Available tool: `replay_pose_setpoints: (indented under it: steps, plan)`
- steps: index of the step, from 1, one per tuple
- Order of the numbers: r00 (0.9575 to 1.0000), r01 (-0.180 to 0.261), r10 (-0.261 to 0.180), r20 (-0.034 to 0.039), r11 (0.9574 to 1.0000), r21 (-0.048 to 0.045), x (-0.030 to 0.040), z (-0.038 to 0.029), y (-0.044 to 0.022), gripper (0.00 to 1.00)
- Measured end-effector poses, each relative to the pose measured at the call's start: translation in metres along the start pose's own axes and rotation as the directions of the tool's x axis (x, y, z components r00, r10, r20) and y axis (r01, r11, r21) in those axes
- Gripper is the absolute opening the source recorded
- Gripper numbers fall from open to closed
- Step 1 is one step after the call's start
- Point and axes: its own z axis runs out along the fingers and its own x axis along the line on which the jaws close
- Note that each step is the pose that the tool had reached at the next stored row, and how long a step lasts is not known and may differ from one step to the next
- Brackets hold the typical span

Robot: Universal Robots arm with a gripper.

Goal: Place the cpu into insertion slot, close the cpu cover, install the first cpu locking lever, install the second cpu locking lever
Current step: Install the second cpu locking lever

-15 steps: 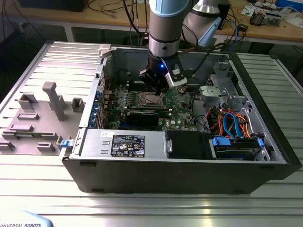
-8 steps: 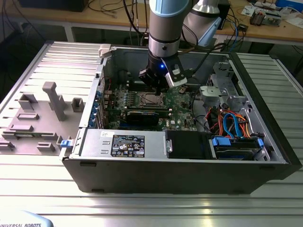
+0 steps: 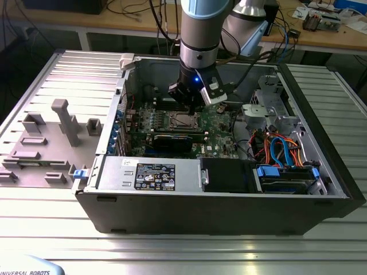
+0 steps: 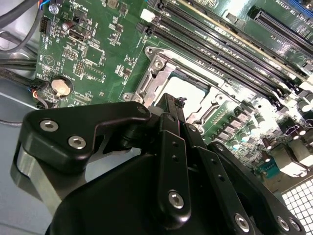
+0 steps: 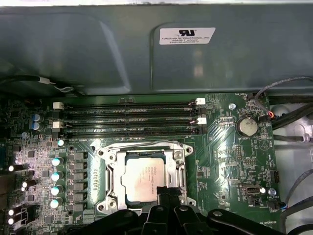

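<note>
You had the hand [image 5: 164, 208] low over the motherboard [image 5: 230, 147], with its fingertips brought together at the near edge of the insertion slot [image 5: 105, 152]. The fingers appeared clenched, tips meeting, with nothing visible between them. In the exterior view the hand [image 3: 192, 103] stood directly above the socket inside the open computer case [image 3: 229, 215].

The cpu [image 5: 143, 178] lay flat in the insertion slot, just beyond the fingertips, metal top facing up. It was square, so no long axis applied; its edges ran parallel to the socket rim and to the memory slots [image 5: 127, 117] further beyond the hand. The cpu cover [image 5: 178, 169] appeared to lie down around the chip as a silver frame, with the chip showing through its window. You could not tell from these views whether either locking lever was latched.

Risks from this position:
- Pressing down off-centre could tilt the cpu and damage the socket contacts beneath it.
- A sideways slip of the fingertips could scrape the cover or strike components beside the hand.
- Forcing a lever with the cover unseated could bend the frame.
</note>
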Motion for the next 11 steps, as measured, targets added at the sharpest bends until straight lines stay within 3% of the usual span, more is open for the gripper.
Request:
replay_pose_setpoints:
  steps: [6, 11]
  plan:
    - [1.0, 0.0, 0.0, 0.0001, 1.0, -0.0001, -0.0003, -0.0008, -0.0079, 0.11]
    - [1.0, 0.0, 0.0, 0.0, 1.0, -0.0001, -0.0003, -0.0009, -0.0086, 0.11]
